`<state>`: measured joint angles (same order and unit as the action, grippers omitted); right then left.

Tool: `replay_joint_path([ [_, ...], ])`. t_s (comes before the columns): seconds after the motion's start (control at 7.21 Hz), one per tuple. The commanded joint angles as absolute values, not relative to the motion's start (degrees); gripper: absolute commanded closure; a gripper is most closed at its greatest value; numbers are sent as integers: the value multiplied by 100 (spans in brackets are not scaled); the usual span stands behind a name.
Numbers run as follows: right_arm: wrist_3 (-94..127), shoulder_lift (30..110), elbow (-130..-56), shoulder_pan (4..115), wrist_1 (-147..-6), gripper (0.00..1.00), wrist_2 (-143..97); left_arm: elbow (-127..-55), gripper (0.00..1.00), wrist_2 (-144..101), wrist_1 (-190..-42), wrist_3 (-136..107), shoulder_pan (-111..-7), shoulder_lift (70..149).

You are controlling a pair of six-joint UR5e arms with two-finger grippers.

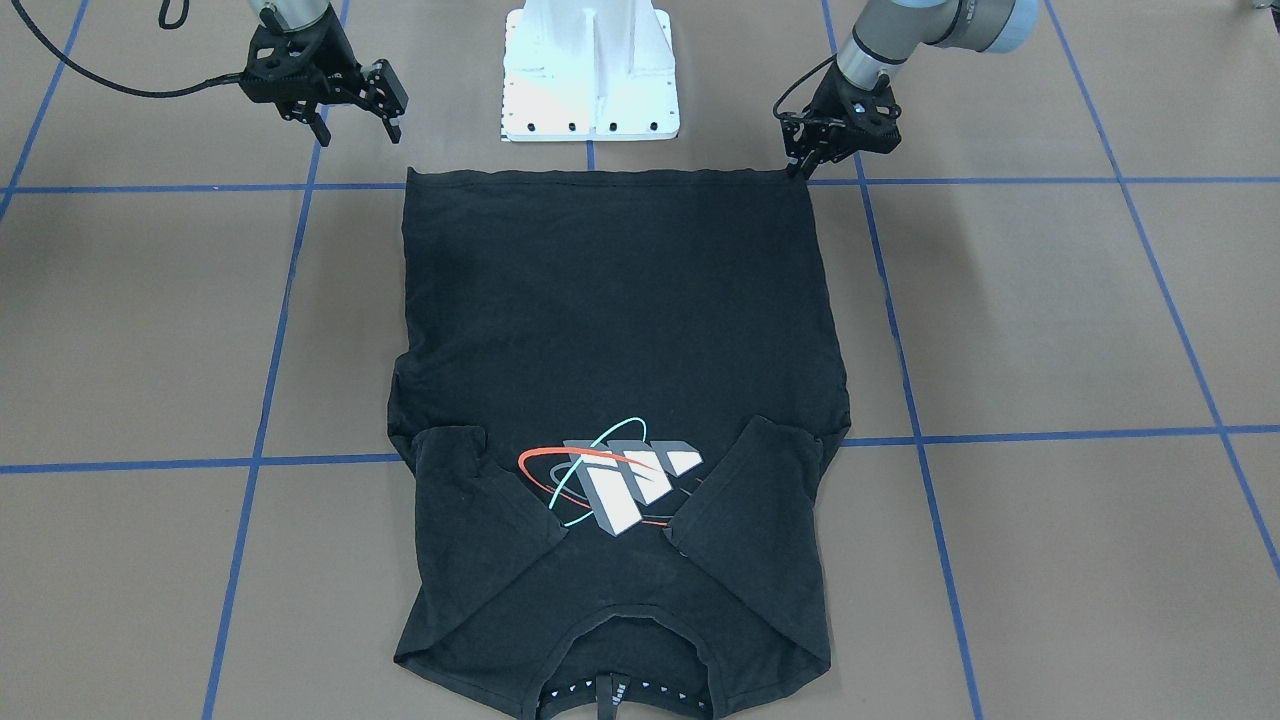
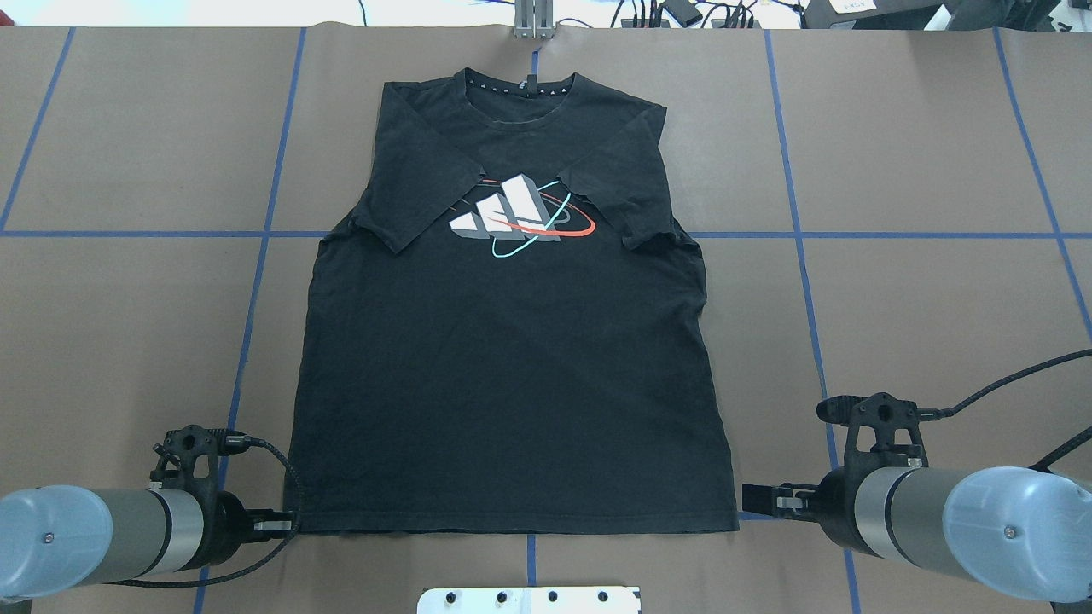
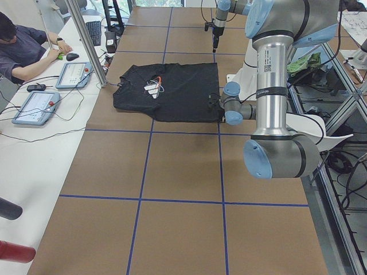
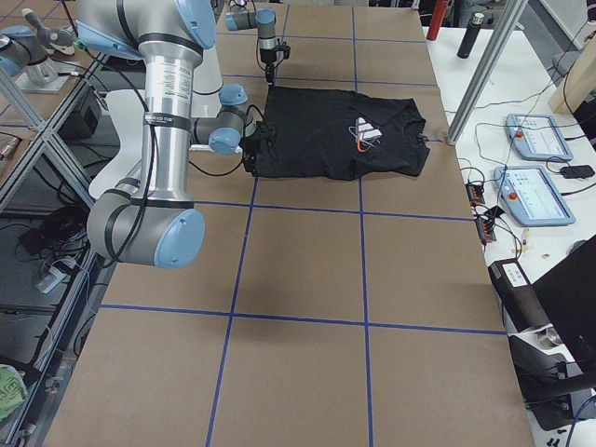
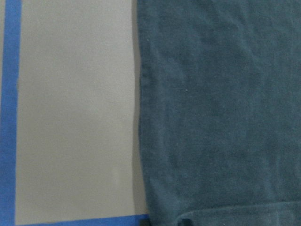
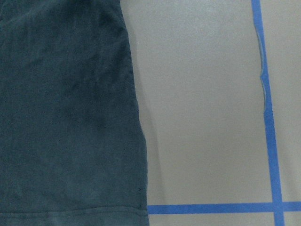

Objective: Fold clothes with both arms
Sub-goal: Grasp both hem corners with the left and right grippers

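The black T-shirt [image 2: 512, 367] lies flat and face up on the brown table [image 2: 921, 298], with its sleeves folded in over the chest print [image 2: 516, 217], its hem toward the white base [image 1: 590, 70] and its collar on the far side. The right gripper [image 1: 360, 118] hangs near one hem corner, fingers spread wide and empty. The left gripper [image 1: 800, 165] sits at the other corner, tips at the cloth edge — whether it pinches the cloth I cannot tell.

A white pedestal base [image 1: 590, 70] stands at the front-facing view's twelve o'clock on the brown, blue-taped table [image 1: 1050, 320]; a person [image 3: 26, 50] sits at the left view's ten o'clock.
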<state>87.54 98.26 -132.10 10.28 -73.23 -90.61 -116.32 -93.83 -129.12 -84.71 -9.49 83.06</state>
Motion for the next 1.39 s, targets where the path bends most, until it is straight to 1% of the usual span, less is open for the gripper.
replay_joint_path([
  [0.0,8754,9826,-13210,1028,-7330,0,-9062,-11628,60,-9387,-12902,-8464,-949,8297],
  [0.14,8754,9826,-13210,1028,-7330,0,-9062,-11628,66,-9387,-12902,-8473,-949,8297],
  [0.28,8754,9826,-13210,1020,-7330,0,-9062,-11628,92,-9378,-12902,-8473,-949,8288],
  [0.42,8754,9826,-13201,1011,-7330,0,-9062,-11637,100,-9369,-12902,-8473,-958,8288],
  [1.25,8956,9756,-12851,643,-7322,0,-8562,-11803,100,-9369,-12911,-8508,-949,8297],
])
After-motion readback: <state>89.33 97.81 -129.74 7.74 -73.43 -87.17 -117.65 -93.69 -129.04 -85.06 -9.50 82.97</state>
